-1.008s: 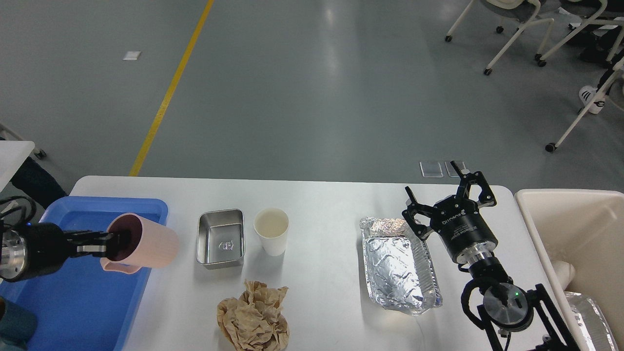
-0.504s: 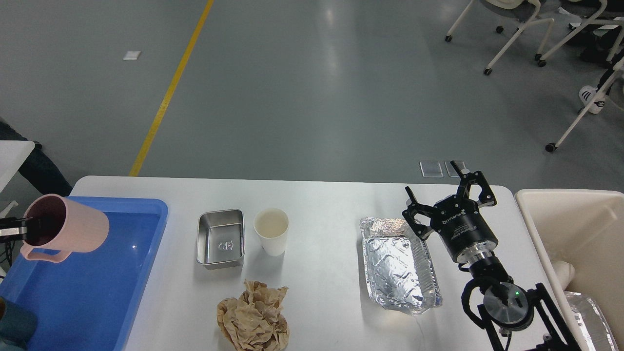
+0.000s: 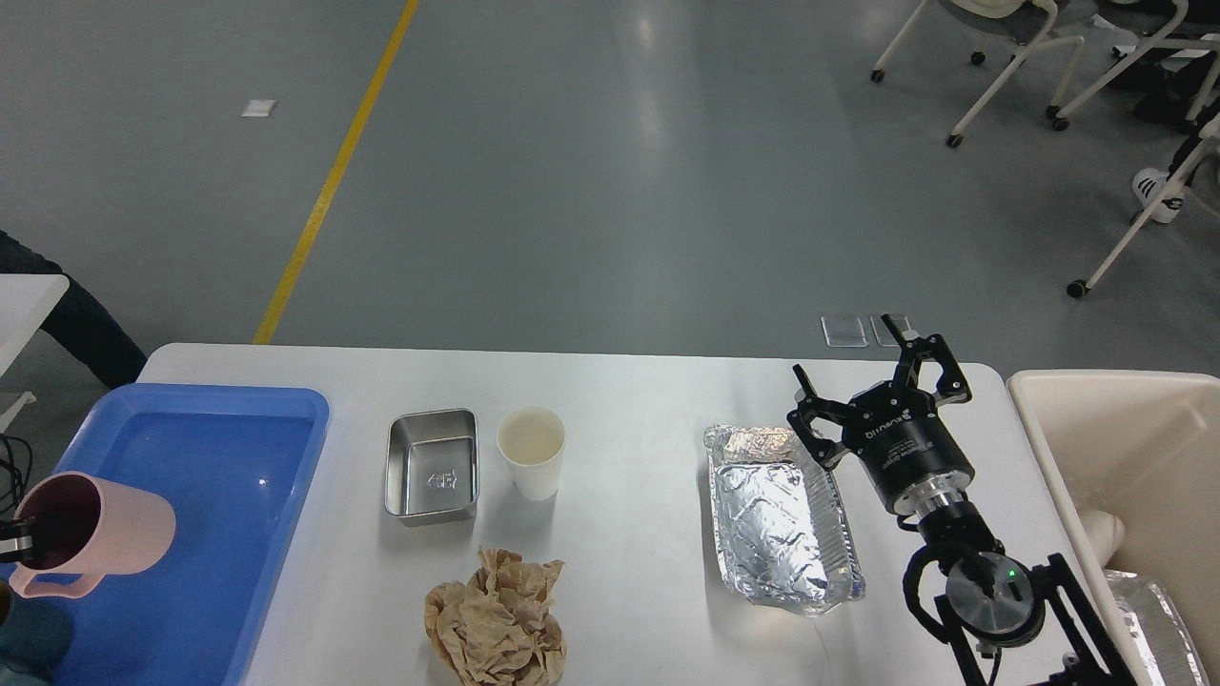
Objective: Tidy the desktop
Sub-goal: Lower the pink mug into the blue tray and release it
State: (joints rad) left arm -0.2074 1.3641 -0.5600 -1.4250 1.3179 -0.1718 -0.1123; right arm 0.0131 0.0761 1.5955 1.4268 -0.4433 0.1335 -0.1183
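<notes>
Currently I am logging the desktop (image 3: 629, 400), stretching white across the lower view between the blue tray (image 3: 229, 476) at its left end and the cream bin (image 3: 1125, 448) just beside its right end. On it are sitting a steel tin (image 3: 432, 467), a paper cup (image 3: 531, 452) just to the tin's right, a crumpled brown paper (image 3: 496, 619) near the front edge, and a foil tray (image 3: 780, 519). My right gripper (image 3: 872, 372) is hovering by the foil tray's far right corner, fingers spread wide, gripping nothing. My left gripper (image 3: 17, 543) is barely showing at the left edge, one finger reaching inside a pink mug (image 3: 91, 536) tipped on its side over the blue tray; I cannot tell how its fingers are set
</notes>
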